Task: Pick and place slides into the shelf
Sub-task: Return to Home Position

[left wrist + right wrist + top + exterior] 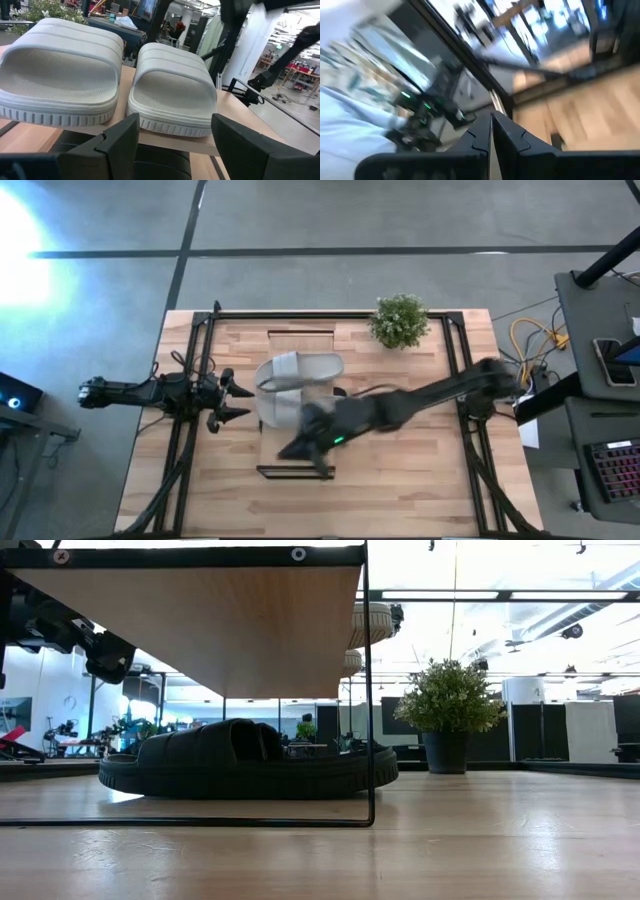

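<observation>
The shelf (300, 340) stands mid-table, its light-wood plank (200, 630) on thin dark frame ends. Two light grey slides (60, 75) (172, 87) rest side by side, soles down, on the plank (125, 80); the high view shows them too (300, 370). A black slide (240, 765) lies sole-down on the table under the plank. My left gripper (240, 402) is open and level at the shelf's left side, touching nothing. My right gripper (295, 448) hovers over the shelf's near end, its fingers shut (491, 127) on nothing.
A potted plant (399, 320) stands on the table at the far right of the shelf. Dark rail frames (195, 380) (465, 380) run along the table's left and right sides. Bare wood (400, 480) lies to the near right of the shelf.
</observation>
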